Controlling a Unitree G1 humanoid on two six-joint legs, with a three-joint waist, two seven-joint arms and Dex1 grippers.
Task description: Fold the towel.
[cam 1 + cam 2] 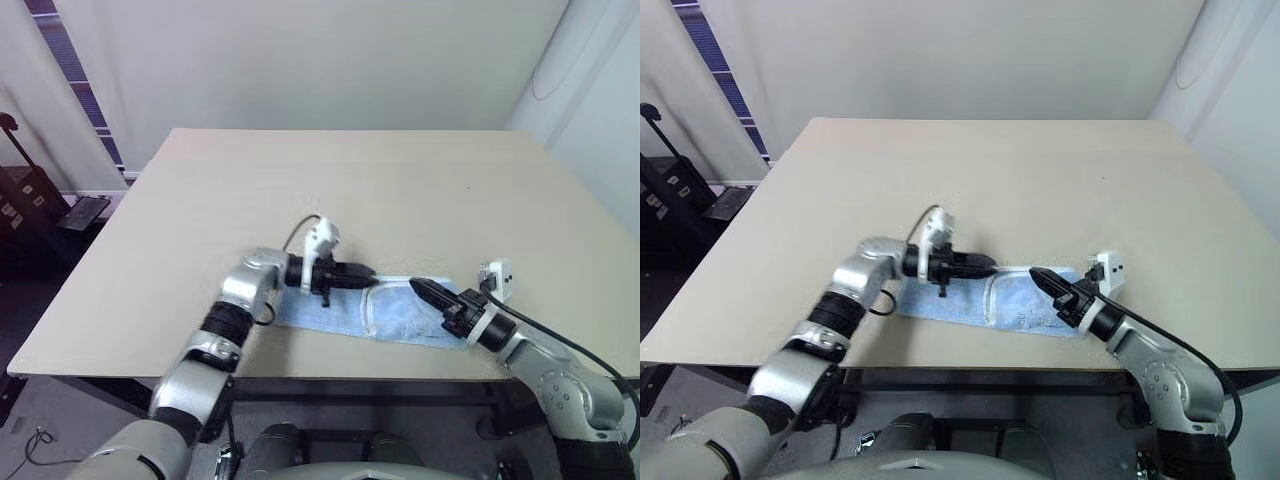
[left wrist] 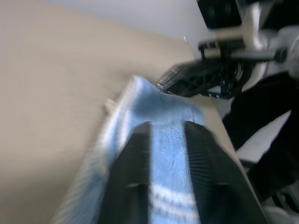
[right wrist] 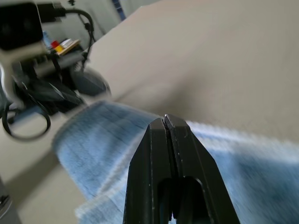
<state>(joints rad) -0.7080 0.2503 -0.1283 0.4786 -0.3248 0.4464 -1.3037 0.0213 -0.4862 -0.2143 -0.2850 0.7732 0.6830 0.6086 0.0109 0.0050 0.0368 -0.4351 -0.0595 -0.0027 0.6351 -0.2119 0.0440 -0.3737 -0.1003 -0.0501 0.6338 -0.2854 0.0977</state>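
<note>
The towel (image 1: 375, 315) lies on the table (image 1: 400, 190), near its front edge. The left gripper (image 1: 362, 272) sits over the towel's rear edge, left of the right gripper (image 1: 420, 288), fingertips pointing toward it. The right gripper sits above the towel's right part. A folded-over layer of towel lies between and in front of the two grippers.

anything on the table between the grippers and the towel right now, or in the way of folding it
Nothing visible does. The towel lies near the table's front edge, with the left gripper and the right gripper both directly over it. The surface around the cloth holds nothing that would block a fold.
</note>
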